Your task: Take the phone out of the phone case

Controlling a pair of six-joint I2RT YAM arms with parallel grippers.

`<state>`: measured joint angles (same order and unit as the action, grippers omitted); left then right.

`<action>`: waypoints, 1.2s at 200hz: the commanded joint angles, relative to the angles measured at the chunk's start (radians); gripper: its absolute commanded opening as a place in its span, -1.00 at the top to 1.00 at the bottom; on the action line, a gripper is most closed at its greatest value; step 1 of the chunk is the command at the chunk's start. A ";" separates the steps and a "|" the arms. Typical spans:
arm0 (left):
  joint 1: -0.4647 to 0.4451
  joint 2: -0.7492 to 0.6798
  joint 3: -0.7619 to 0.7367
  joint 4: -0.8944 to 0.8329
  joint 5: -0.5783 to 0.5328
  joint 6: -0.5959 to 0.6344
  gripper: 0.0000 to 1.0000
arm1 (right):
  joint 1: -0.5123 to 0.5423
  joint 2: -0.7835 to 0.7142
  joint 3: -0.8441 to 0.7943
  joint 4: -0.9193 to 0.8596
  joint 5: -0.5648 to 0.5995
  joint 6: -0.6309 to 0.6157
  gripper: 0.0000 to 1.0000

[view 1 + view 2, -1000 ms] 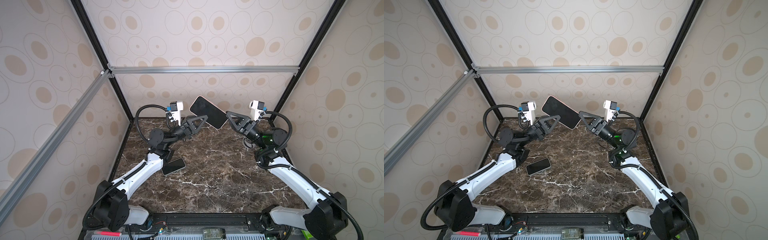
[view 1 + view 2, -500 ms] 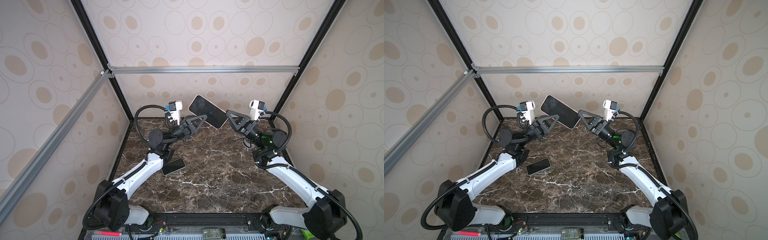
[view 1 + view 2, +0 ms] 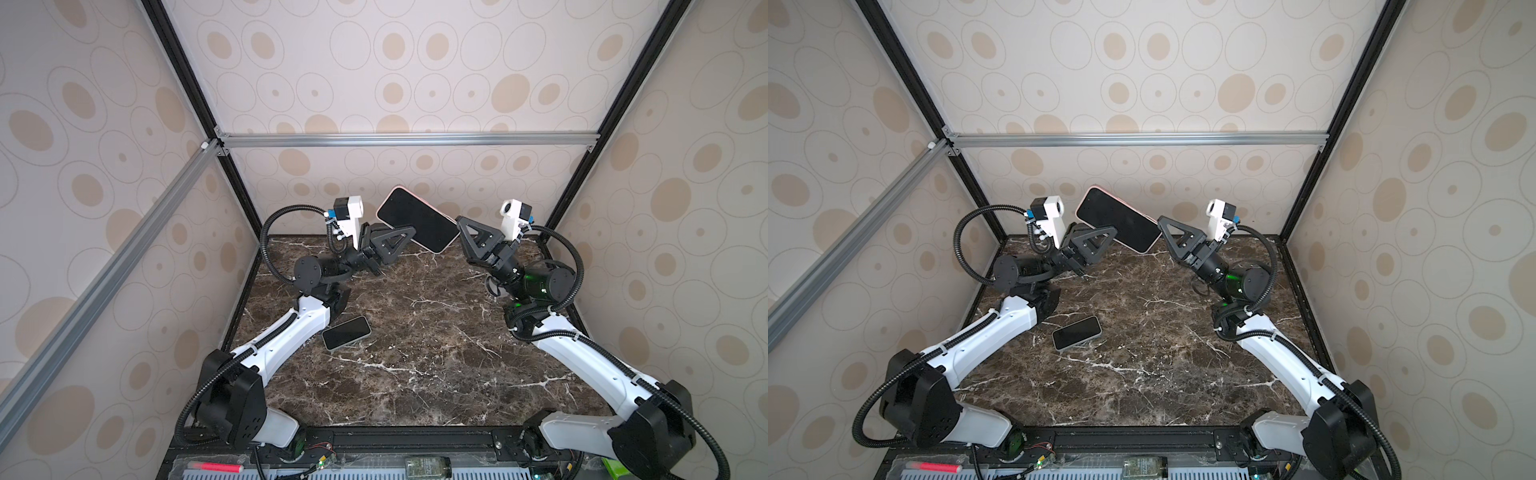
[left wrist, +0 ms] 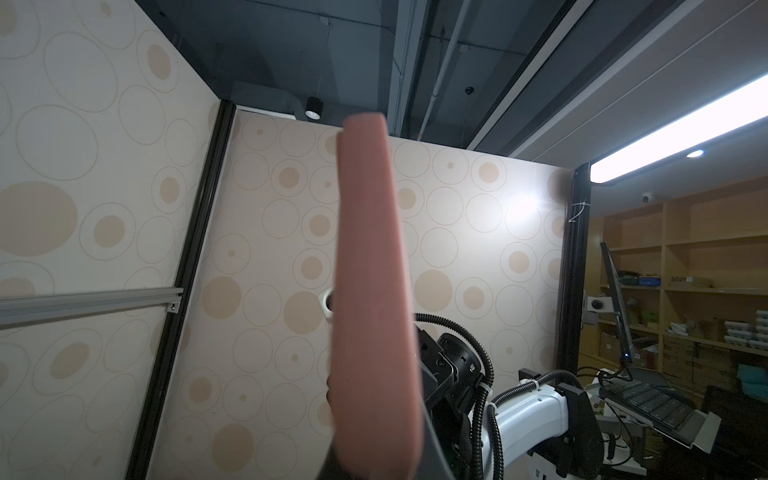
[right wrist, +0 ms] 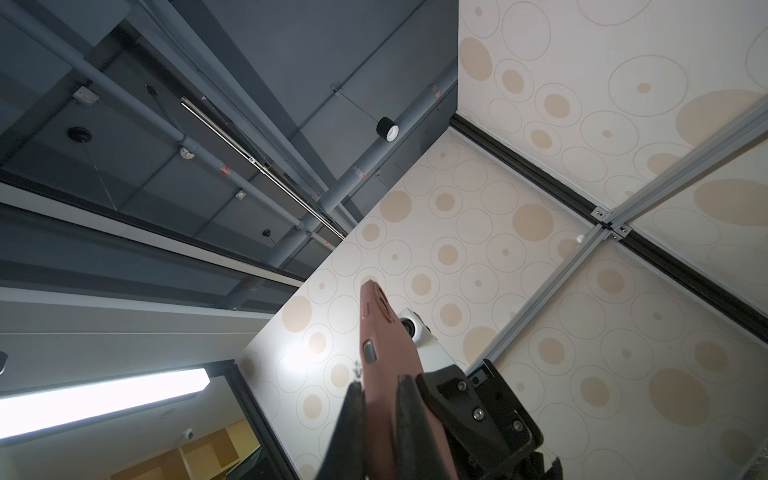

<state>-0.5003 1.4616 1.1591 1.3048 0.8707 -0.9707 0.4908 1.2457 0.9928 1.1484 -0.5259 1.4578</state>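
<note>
A phone [image 3: 417, 219] [image 3: 1119, 219] with a dark screen sits in a pink phone case, held tilted in the air above the back of the table. My left gripper [image 3: 406, 232] [image 3: 1108, 233] is shut on its lower long edge. My right gripper [image 3: 458, 222] [image 3: 1160, 221] is shut on its right end. In the left wrist view the pink phone case [image 4: 374, 291] fills the middle edge-on. In the right wrist view both fingers [image 5: 409, 415] of my right gripper [image 5: 380, 401] clamp the case [image 5: 380, 353].
A second phone [image 3: 346, 338] [image 3: 1076, 338] lies screen up on the marble table [image 3: 415, 374] beside the left forearm. Patterned walls and an aluminium rail [image 3: 395, 139] close in the back and sides. A red marker [image 3: 216, 467] lies on the front ledge.
The right jaws have closed on the end of the case. The held phone has shifted slightly to the left. The left grip is unchanged.
</note>
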 commanded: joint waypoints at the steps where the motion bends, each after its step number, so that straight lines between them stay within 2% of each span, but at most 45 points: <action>1: -0.009 0.030 0.068 0.131 0.064 0.060 1.00 | 0.049 0.009 -0.005 -0.035 -0.099 0.121 1.00; 70: -0.004 0.034 0.083 0.129 0.065 0.062 1.00 | 0.055 0.016 -0.001 -0.046 -0.143 0.159 1.00; 104: -0.003 0.024 0.072 0.120 0.042 0.059 1.00 | 0.052 0.004 -0.005 -0.055 -0.146 0.121 1.00; 118: 0.004 0.016 0.061 0.097 0.020 0.044 1.00 | 0.031 -0.026 -0.001 -0.116 -0.146 0.047 1.00; 127: 0.005 0.009 0.058 0.061 0.015 0.038 1.00 | 0.008 -0.061 0.012 -0.215 -0.155 -0.039 1.00; 145: 0.006 -0.013 0.041 0.006 0.011 0.034 1.00 | -0.025 -0.148 0.057 -0.519 -0.149 -0.317 0.54; 159: 0.005 -0.031 0.028 -0.042 0.024 0.046 1.00 | -0.030 -0.201 0.116 -0.753 -0.130 -0.543 0.39; 174: 0.008 -0.054 0.005 -0.072 0.030 0.053 1.00 | -0.045 -0.222 0.159 -0.857 -0.137 -0.672 0.32; 203: 0.010 -0.065 -0.010 -0.054 0.064 0.030 1.00 | -0.101 -0.217 0.204 -0.891 -0.236 -0.723 0.32; 240: 0.011 -0.039 0.008 0.018 0.114 -0.032 1.00 | -0.117 -0.182 0.274 -0.900 -0.399 -0.732 0.35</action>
<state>-0.4900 1.4250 1.1370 1.2255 0.9474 -0.9447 0.3805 1.0424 1.2083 0.3092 -0.7662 0.8013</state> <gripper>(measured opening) 0.118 0.326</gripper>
